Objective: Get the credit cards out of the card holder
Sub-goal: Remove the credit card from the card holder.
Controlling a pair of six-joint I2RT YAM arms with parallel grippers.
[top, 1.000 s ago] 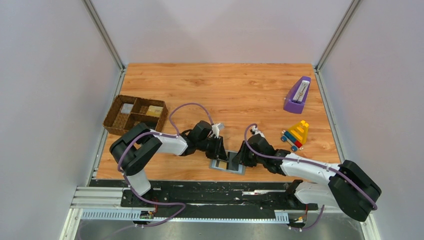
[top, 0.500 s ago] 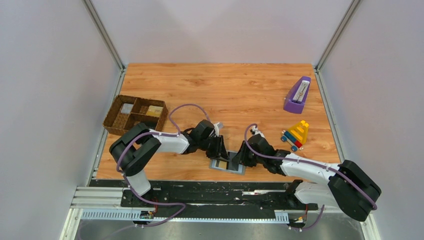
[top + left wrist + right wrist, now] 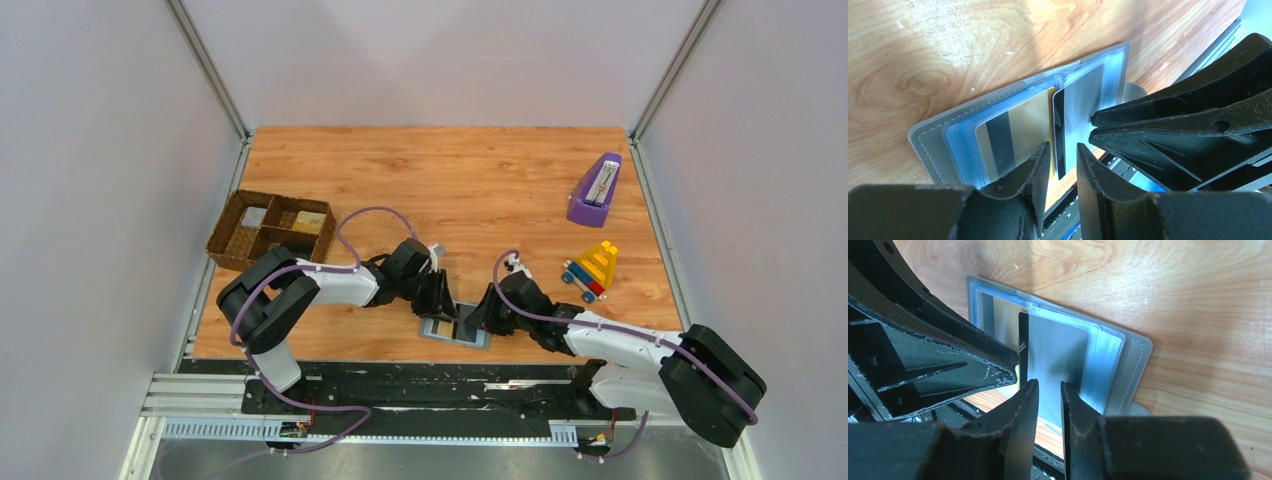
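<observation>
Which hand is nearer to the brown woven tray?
Left. The left hand is over the left half of the card holder, right of the tray; the right hand is over its right half, farther away.

Grey card holder (image 3: 928,144) lying open and flat near the table (image 3: 450,180) front edge, gold card (image 3: 1020,125) and silvery card (image 3: 1085,100) sitting side by side inside.

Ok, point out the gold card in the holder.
The gold card, in the left pocket of the card holder seen from above; the silver card in the other pocket is plainly grey.
</observation>
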